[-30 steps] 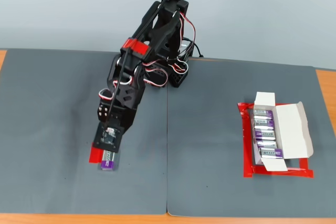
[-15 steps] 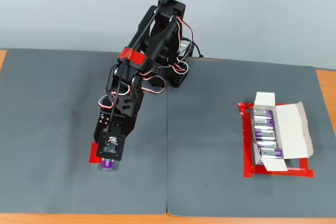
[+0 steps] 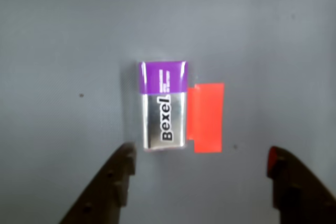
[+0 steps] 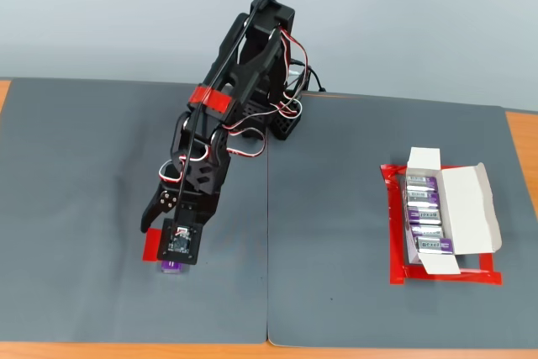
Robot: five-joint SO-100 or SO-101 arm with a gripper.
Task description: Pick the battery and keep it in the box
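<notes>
My end effector (image 3: 197,174) was spread apart, holding nothing, at the lower edge of the wrist view | battery (image 3: 163,106) lay flat on the grey mat at frame centre, touching the red tape patch (image 3: 206,117) on its right | box (image 4: 443,212) stood at the right of the fixed view, well apart from me.

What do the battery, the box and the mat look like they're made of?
Battery: glossy metallic-looking wrap, silver and purple, with printed lettering and highlights; foil or plastic film, can't tell.
Box: matte white cardboard by its thin, creased fold-out flaps.
Mat: dull dark grey sheet, no glare; a seam shows it lies in two pieces; likely rubber or vinyl.
</notes>
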